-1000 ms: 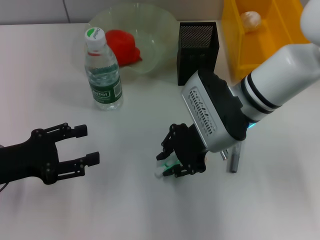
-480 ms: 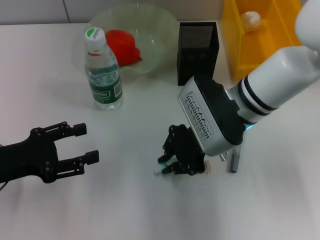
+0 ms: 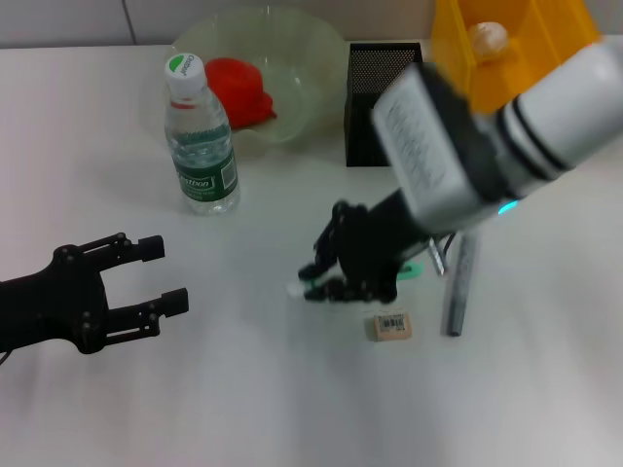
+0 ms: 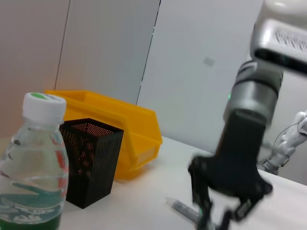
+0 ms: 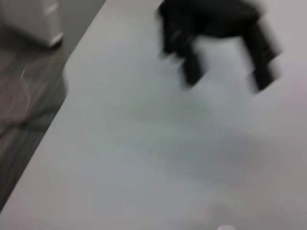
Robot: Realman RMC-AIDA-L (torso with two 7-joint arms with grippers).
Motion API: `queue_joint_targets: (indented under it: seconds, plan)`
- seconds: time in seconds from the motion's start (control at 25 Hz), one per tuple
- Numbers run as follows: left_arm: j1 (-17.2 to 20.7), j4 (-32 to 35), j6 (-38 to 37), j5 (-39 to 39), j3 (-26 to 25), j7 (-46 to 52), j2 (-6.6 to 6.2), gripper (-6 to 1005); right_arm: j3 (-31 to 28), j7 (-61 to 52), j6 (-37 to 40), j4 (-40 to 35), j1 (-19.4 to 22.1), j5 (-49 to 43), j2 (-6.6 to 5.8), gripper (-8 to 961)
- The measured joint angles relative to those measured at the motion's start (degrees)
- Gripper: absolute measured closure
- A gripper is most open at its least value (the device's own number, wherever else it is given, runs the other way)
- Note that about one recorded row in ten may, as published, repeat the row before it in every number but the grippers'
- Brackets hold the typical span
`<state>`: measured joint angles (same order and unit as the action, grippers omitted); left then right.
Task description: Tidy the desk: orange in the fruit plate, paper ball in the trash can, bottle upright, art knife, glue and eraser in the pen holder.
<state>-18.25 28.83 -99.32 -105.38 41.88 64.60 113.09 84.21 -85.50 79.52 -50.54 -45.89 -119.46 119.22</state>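
Note:
My right gripper (image 3: 329,280) is shut on the white and green glue stick (image 3: 296,289) and holds it above the table's middle. The eraser (image 3: 389,326) lies just right of it on the table, and the grey art knife (image 3: 456,288) lies further right. The black mesh pen holder (image 3: 384,89) stands behind them. The bottle (image 3: 200,136) stands upright. A red-orange fruit (image 3: 238,89) lies in the fruit plate (image 3: 302,58). The paper ball (image 3: 487,39) is in the yellow bin (image 3: 458,88). My left gripper (image 3: 167,275) is open and empty at the front left.
The left wrist view shows the bottle (image 4: 33,163), the pen holder (image 4: 91,160), the yellow bin (image 4: 120,124) and my right gripper (image 4: 225,211) beyond them. The right wrist view shows bare table and my left gripper (image 5: 216,38), blurred.
My right gripper has risen from the table with the glue stick and swung back. The eraser now lies uncovered. The left arm has barely moved.

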Motion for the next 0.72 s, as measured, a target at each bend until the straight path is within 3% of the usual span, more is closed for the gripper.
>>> queue_joint_targets:
  seconds: [0.16, 0.36, 0.56, 0.72]
  plan:
    - [0.0, 0.0, -0.4, 0.0, 0.0, 0.0, 0.03, 214, -11.6, -1.3, 3.4, -2.6, 1.8, 1.2, -0.05, 794]
    - [0.0, 0.0, -1.1, 0.0, -0.1, 0.0, 0.19, 214, -23.7, -0.8, 4.0, -2.5, 5.4, 11.0, -0.11, 794]
    - [-0.4, 0.0, -2.4, 0.1, -1.1, -0.3, 0.33, 214, -32.0, 3.8, 3.7, 1.6, 8.8, 25.9, -0.14, 794]
    - [-0.7, 0.0, -3.7, 0.1, -1.3, -0.8, 0.44, 214, -35.3, 9.3, 1.3, 9.7, 9.0, 36.0, -0.14, 794]
